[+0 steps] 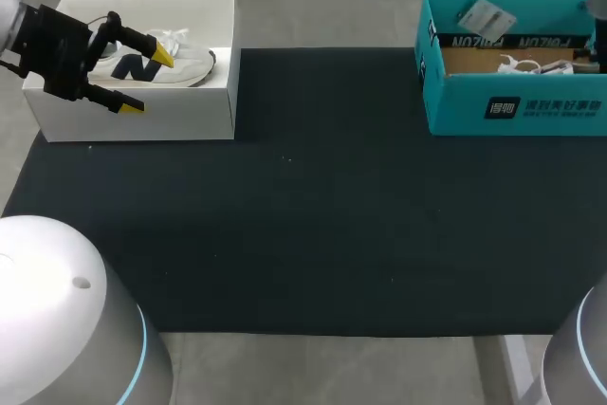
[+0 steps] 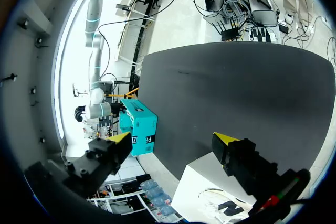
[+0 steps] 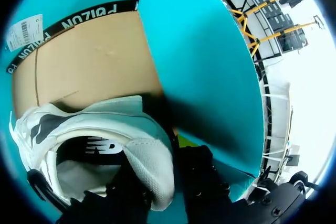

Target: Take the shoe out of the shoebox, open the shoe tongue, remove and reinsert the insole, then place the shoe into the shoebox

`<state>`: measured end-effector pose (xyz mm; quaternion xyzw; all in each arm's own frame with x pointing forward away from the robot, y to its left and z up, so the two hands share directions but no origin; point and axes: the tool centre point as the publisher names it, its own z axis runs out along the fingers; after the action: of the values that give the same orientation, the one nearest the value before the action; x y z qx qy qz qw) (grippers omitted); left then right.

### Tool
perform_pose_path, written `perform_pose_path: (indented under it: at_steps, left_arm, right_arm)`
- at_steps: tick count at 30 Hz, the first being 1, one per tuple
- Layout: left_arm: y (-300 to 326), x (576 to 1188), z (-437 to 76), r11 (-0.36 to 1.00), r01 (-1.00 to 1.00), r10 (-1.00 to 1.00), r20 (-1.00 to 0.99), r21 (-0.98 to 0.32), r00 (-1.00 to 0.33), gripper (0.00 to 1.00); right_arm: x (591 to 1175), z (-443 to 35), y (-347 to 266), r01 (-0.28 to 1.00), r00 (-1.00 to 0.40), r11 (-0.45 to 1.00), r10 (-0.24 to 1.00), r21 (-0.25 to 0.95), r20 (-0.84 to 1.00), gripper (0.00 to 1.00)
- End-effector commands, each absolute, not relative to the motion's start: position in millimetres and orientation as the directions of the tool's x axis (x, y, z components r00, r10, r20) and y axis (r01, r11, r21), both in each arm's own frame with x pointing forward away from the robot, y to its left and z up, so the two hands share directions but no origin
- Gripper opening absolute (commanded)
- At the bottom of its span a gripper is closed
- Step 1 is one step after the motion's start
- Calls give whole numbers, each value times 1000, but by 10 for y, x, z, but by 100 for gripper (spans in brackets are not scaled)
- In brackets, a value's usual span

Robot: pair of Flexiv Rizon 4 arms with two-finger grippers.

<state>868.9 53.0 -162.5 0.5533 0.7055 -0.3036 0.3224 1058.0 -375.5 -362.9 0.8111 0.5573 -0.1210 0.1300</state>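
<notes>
The teal shoebox [image 1: 517, 106] sits at the far right of the black mat [image 1: 332, 215]. A white shoe [image 3: 131, 124] lies inside it. The right gripper [image 3: 157, 156] is down in this box. The back rim of the shoe is between its two fingers. One finger is inside the shoe and one is outside, and they look pinched on the rim.

At the far left is a white box [image 1: 142, 120] with a second shoe [image 1: 190, 68] in it. The left gripper [image 1: 149, 81] hangs over that box. Its fingers are wide apart and hold nothing. The second shoe is under them, not touching.
</notes>
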Motion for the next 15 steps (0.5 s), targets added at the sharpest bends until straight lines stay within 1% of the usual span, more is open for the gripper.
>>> perform_pose_path:
  at_steps: [1,3,9,13,14,15]
  left_arm:
    - [529,8685,-1621,205,976,588,-789,-71,-180,100]
    - [529,8685,-1621,205,976,588,-789,-71,-180,100]
    - [529,8685,-1621,205,976,588,-789,-71,-180,100]
    - [529,8685,-1621,205,976,588,-789,-71,-180,100]
    - [529,8685,-1621,205,976,588,-789,-71,-180,100]
    - [529,8685,-1621,205,976,588,-789,-71,-180,100]
  right_arm:
    - [10636,-3657,-3767,933,355,-353,870,70,-342,47]
    - [10636,-3646,-3768,932,357,-355,869,71,-341,49]
    - [10630,-3523,-3743,935,353,-344,873,88,-336,65]
    - [10601,-3324,-3672,939,343,-331,887,92,-308,84]
    - [10592,-3259,-3651,939,344,-332,893,90,-290,85]
    - [10587,-3193,-3635,937,348,-336,897,93,-271,91]
